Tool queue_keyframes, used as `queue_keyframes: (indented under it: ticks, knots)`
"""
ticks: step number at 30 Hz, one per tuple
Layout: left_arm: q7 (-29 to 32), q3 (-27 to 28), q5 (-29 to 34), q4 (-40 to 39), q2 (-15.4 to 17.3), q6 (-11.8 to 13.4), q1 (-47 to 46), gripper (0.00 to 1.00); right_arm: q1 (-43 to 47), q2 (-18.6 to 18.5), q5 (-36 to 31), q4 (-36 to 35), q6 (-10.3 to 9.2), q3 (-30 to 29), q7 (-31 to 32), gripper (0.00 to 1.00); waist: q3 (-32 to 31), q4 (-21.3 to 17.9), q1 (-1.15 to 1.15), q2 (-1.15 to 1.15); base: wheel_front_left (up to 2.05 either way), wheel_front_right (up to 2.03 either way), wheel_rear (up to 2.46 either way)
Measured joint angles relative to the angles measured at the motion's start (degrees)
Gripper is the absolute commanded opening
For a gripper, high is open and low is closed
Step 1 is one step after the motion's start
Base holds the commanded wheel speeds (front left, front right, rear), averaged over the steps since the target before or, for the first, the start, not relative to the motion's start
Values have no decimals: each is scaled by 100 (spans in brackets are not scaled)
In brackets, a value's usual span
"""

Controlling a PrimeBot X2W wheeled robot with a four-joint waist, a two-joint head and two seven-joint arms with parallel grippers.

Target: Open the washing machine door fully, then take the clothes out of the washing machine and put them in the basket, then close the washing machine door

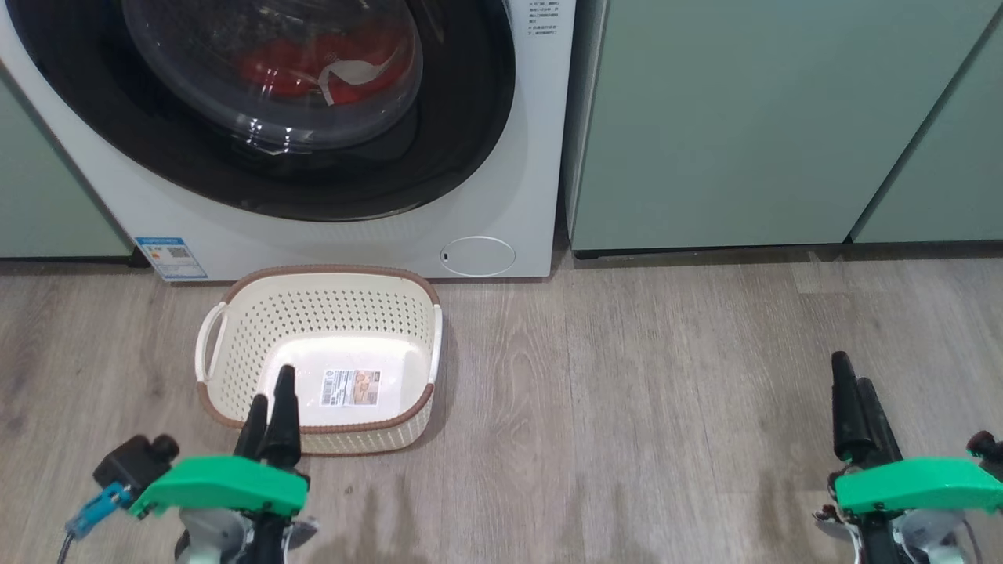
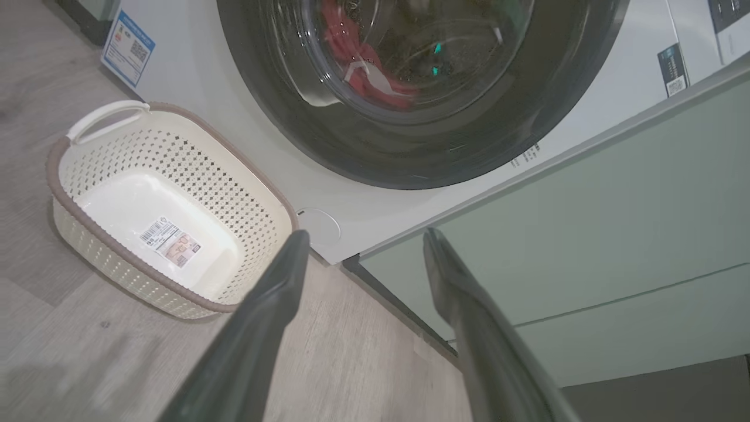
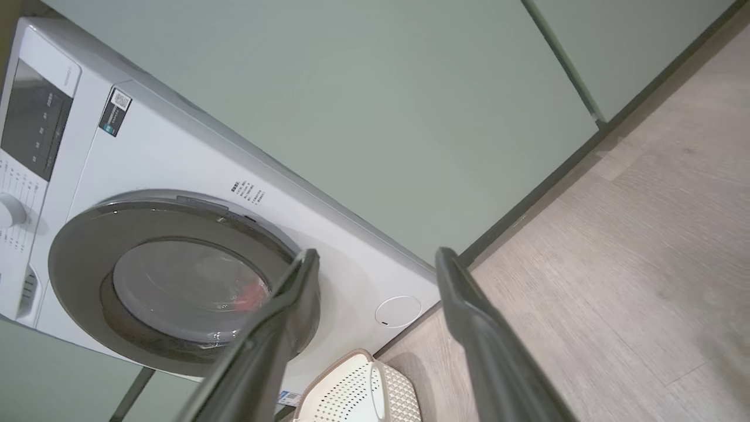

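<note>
**A:** Behind the glass of the washing machine door (image 1: 470, 117), what lies there?

**B:** The clothes (image 1: 290, 66), a red heap with a white strip across it, low in the drum. The door sits shut, its black rim flat against the white front of the washing machine (image 1: 521, 180).

**A:** And lower on that front?

**B:** A small round flap (image 1: 476, 255) sits at the lower right corner. A blue label sticker (image 1: 171, 257) is at the lower left corner.

**A:** Where is the basket?

**B:** The basket (image 1: 313, 313) stands upright on the floor (image 1: 627, 392), just before the machine's bottom edge and below the door. A paper label (image 1: 350, 388) lies on its base.

**A:** And the grippers?

**B:** In the head view the left gripper (image 1: 272, 385) points up across the basket's near rim. Its wrist view shows the two dark fingers spread wide with nothing between them. The right gripper (image 1: 852, 370) hangs well apart to the right, over bare floor before the pale-green cabinets (image 1: 744, 117). Its fingers are spread too, gripping nothing.
</note>
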Motion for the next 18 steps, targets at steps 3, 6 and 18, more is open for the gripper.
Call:
queue_keyframes:
  ticks: [3,6,18]
  knots:
    - [-47,-77,322,-75,2,80,-36,100,-18,-2,-303,-42,0,15,-36,100,7,-2,0,0,0,0,0]
    - [-104,-100,580,-116,4,174,-65,100,-55,-7,-647,-83,0,81,-79,100,9,-1,0,0,0,0,0]
    - [-300,-326,1595,-190,138,567,-153,100,-137,-23,-1967,-154,4,394,-320,100,16,-8,0,0,0,0,0]
